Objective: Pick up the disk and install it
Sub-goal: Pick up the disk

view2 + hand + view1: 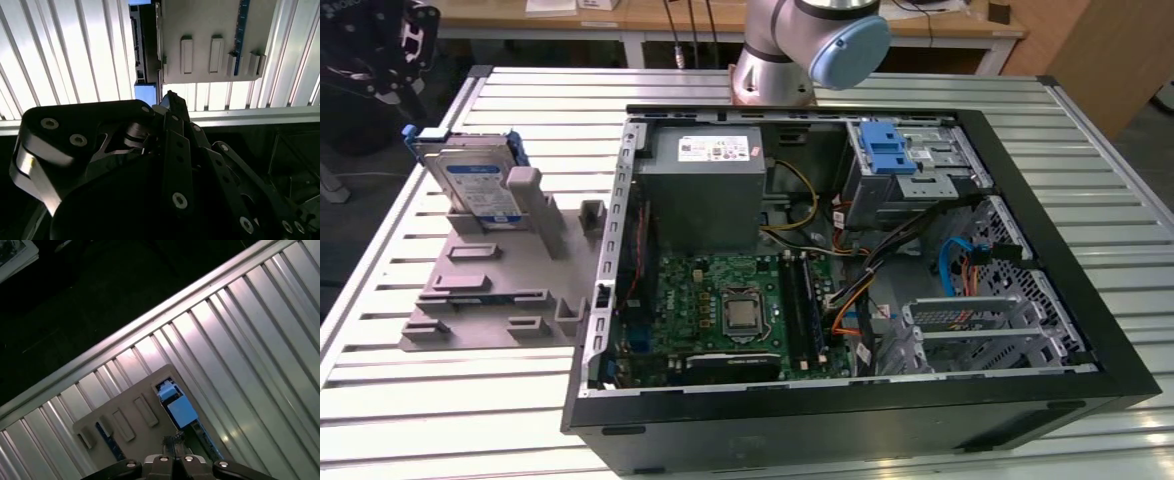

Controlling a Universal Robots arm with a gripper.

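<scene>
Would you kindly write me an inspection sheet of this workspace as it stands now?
Surface: ribbed silver metal table, carrying an open black computer case.
Job's things: silver rectangular disk in blue frame, upright in a grey slotted holder, not installed.
Clutter: nothing seen.
Grippers: black claw, near the holder, apart from the disk.
Cables: coloured wire bundles inside the case.
Surroundings: wooden desks behind.

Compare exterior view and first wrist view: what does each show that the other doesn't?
Exterior view: the open computer case with motherboard and power supply, plus the arm. First wrist view: a look down past the gripper onto the disk from above. Both: the disk standing in the grey fixture on the ribbed table.
</scene>
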